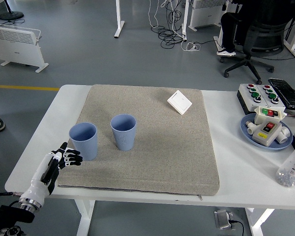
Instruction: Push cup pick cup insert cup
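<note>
Five black-and-white fingers of the left hand (59,162) are spreading, holding nothing, at seven o'clock. Just beside them, one ribbed blue cup (83,140) is standing upright; its twin (123,131) is sitting near, on the coarse grey mat (152,147).

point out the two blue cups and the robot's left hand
left blue cup (84,141), head view, on its outer wall
right blue cup (124,132), head view, on its outer wall
left hand (59,162), head view, on the back of the hand
</note>
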### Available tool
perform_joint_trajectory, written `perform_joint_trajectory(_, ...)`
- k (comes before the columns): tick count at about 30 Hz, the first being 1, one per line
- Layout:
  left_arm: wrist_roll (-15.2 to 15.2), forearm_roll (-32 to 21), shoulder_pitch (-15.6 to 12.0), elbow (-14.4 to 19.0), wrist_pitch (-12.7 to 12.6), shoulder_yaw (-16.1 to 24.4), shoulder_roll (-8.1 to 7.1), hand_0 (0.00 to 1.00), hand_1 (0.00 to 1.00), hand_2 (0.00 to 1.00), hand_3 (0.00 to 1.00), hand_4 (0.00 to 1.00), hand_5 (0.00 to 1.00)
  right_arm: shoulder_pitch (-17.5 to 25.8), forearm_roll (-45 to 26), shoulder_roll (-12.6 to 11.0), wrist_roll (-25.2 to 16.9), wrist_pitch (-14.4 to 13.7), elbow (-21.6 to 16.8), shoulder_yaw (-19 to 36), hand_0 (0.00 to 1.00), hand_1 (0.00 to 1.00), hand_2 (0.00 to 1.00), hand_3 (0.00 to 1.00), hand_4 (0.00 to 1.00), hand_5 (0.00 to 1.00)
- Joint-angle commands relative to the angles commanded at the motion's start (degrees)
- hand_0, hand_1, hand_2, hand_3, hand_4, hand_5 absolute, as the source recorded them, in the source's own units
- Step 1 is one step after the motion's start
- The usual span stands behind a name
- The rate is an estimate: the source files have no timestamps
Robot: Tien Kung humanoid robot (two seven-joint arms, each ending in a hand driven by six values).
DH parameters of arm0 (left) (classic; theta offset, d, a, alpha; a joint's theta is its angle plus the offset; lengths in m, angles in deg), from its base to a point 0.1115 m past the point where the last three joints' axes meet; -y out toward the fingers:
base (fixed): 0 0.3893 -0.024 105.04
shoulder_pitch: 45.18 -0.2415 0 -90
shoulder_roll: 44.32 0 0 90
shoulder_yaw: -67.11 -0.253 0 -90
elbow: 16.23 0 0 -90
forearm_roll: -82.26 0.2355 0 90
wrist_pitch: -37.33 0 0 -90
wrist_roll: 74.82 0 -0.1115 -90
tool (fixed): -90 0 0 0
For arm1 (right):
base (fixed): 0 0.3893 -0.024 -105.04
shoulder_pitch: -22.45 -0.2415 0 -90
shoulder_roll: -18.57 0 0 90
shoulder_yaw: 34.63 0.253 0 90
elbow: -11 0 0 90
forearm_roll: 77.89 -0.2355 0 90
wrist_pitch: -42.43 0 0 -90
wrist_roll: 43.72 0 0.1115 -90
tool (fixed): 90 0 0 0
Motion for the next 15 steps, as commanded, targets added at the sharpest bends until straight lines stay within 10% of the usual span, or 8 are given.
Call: perform_joint_trajectory(15,1.2,1.3,3.4,-3.6,0.8,-1.4,-1.3,0.608,0.582,0.508,0.483,0.621,0.998,0.2,0.4,0.0,0.1,0.0,0.0,0.0,0.758,0.649,0.67,0.56,0.073,0.494)
